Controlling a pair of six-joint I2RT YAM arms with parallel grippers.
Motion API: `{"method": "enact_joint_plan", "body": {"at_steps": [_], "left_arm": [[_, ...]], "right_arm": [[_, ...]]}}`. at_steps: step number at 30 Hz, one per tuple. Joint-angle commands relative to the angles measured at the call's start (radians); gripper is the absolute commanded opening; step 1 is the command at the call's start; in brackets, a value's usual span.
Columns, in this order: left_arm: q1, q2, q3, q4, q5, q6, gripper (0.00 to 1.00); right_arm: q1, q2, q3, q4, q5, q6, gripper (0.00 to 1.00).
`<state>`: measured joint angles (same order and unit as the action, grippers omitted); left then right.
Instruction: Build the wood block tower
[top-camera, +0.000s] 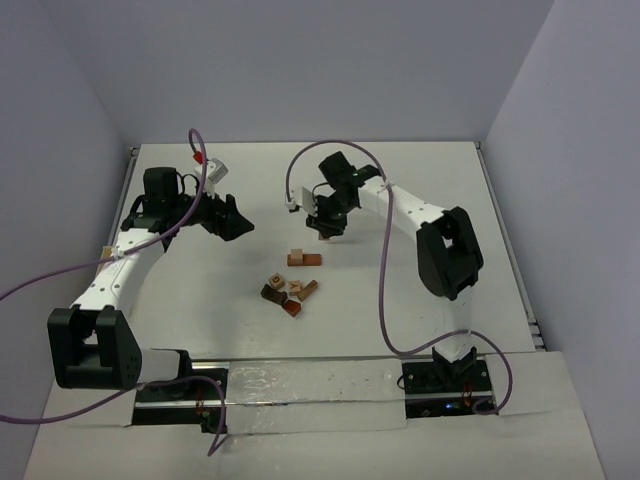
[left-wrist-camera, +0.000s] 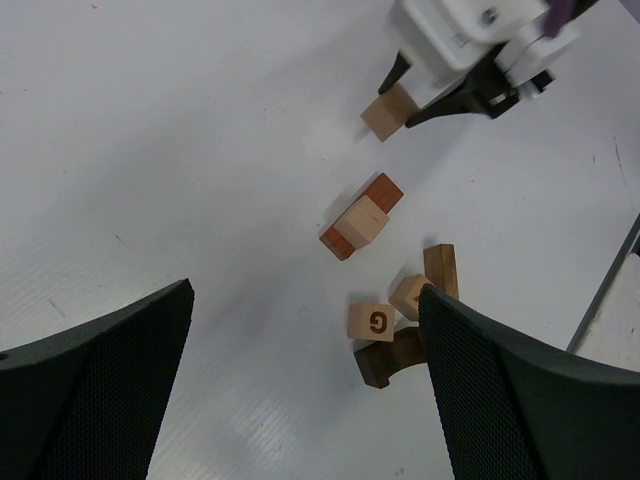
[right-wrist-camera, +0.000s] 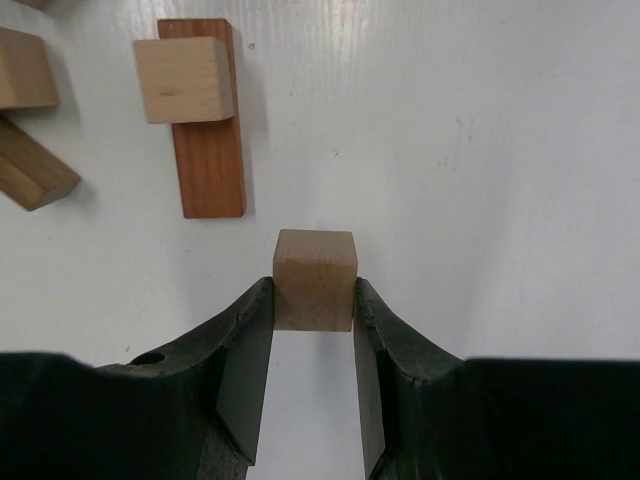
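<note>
My right gripper (top-camera: 325, 232) is shut on a tan cube (right-wrist-camera: 315, 280), low over the white table and just behind a reddish-brown flat block (right-wrist-camera: 205, 130) that has a second tan cube (right-wrist-camera: 183, 80) lying on it. This pair (top-camera: 305, 258) sits mid-table. Nearer the arms is a loose cluster (top-camera: 288, 290): a tan cube marked G (left-wrist-camera: 370, 321), a dark brown arch (left-wrist-camera: 388, 360), a tan bar (left-wrist-camera: 440, 268) and a reddish wedge (top-camera: 292, 307). My left gripper (top-camera: 235, 220) is open and empty, left of the blocks, and the held cube (left-wrist-camera: 385, 113) shows in its view.
Grey walls enclose the table on three sides. The right arm's white link (top-camera: 400, 205) and purple cable (top-camera: 385, 300) run over the right half. A shiny strip (top-camera: 300, 385) lies along the near edge between the arm bases.
</note>
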<state>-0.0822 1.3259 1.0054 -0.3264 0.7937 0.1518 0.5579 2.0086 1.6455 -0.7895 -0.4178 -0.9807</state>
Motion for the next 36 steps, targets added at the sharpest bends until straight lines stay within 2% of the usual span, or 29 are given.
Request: {"method": "enact_joint_plan", "body": {"at_steps": [1,9,23,36], "left_arm": [[0.01,0.011,0.034,0.014,0.026,0.016,0.99],[0.012,0.021,0.048,0.004,0.041,0.02,0.99],[0.013,0.021,0.045,0.009,0.046,0.017,0.99],[0.013,0.022,0.044,0.015,0.045,0.013,0.99]], "right_arm": [[-0.004,-0.107,-0.031,0.037,-0.047,0.074,0.14],[0.019,-0.122,-0.103,0.091,-0.055,0.1,0.12],[0.085,-0.126,-0.17,0.149,-0.016,0.069,0.14],[0.117,-0.107,-0.175,0.172,0.002,0.074,0.15]]}}
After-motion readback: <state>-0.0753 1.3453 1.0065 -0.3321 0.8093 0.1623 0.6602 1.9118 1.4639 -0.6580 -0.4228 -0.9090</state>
